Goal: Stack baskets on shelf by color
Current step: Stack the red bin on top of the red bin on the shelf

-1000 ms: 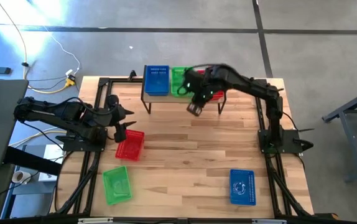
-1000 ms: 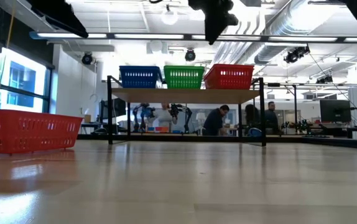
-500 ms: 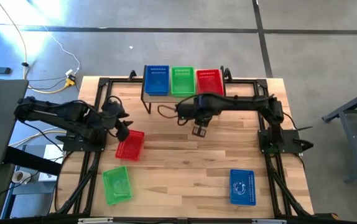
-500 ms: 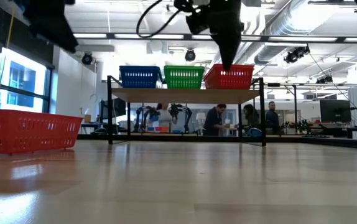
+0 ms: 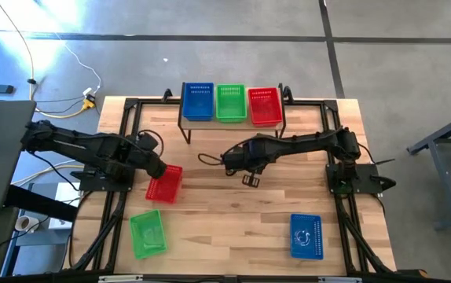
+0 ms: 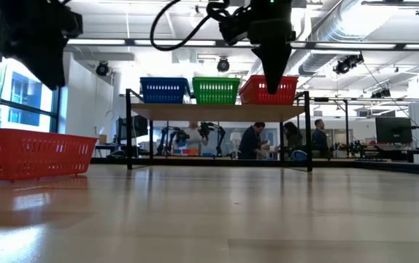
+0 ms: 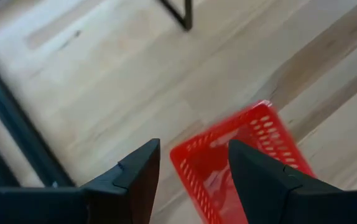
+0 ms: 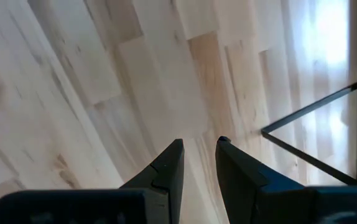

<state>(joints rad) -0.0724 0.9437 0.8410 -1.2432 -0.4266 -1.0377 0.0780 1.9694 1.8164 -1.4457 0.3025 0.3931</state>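
Surface [image 5: 233, 212] carries the shelf [image 5: 231, 119] at its far edge, bearing blue, green and red baskets. The loose red basket [image 5: 164, 182], long axis running near-far, lies directly below the left gripper [image 7: 188, 177], fingers parted. Right gripper [image 5: 251, 179], empty and slightly parted, hovers mid-surface. Green basket [image 5: 148, 233] near-left, blue basket [image 5: 306, 235] near-right; path unobstructed.

From the low view my left hand [image 6: 38, 44] is a dark shape cut off by the top edge, but its fingers do show there. The red basket [image 6: 31, 153] runs off the left edge. Through my left wrist camera that red basket [image 7: 241, 162] is blurred and cropped at the bottom. The people [image 6: 257, 140] behind the shelf [image 6: 217, 109] are too small to make out.
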